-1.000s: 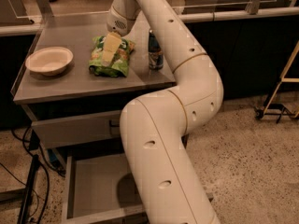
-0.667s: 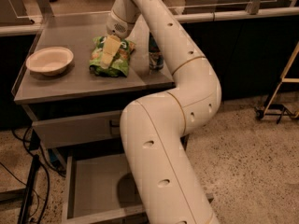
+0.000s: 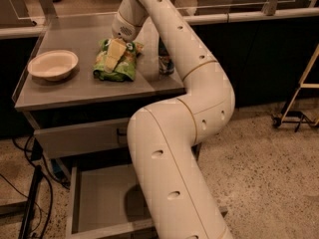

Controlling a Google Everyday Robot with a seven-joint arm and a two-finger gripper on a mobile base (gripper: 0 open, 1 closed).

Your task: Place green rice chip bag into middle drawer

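A white, jointed robot arm reaches from the near foreground up and over a grey metal desk [image 3: 89,91]. Its gripper [image 3: 112,59] is down on top of the bright-green crinkly rice chip bag [image 3: 122,71]. Whether the gripper is spread or already pinching the bag cannot be told from here.

The bag lies flat on the desk, around the middle of its top. A cream-coloured shallow bowl [image 3: 52,64] sits to its left, apart from it. A dark blue drink can [image 3: 166,61] stands just to its right, partly hidden behind the arm. The bag's long axis runs from near-left to far-right, with the far end angled toward the can. Which end is the bag's top cannot be made out.

Below the desk, the upper grey drawer [image 3: 75,139] is closed. Beneath it, the wide grey steel middle drawer [image 3: 94,193] is pulled out and looks bare where visible.

Likely risks:
- The slick, puffy bag could slide or fold out of a shallow grip, so it drops on the desk or the floor.
- A lift that swings right could tip the can, since the bag's far end is close to it.
- The drawer sits low and partly under the desk edge, with the arm's own bulk over it, so a release from high up could miss the drawer or catch its rim.
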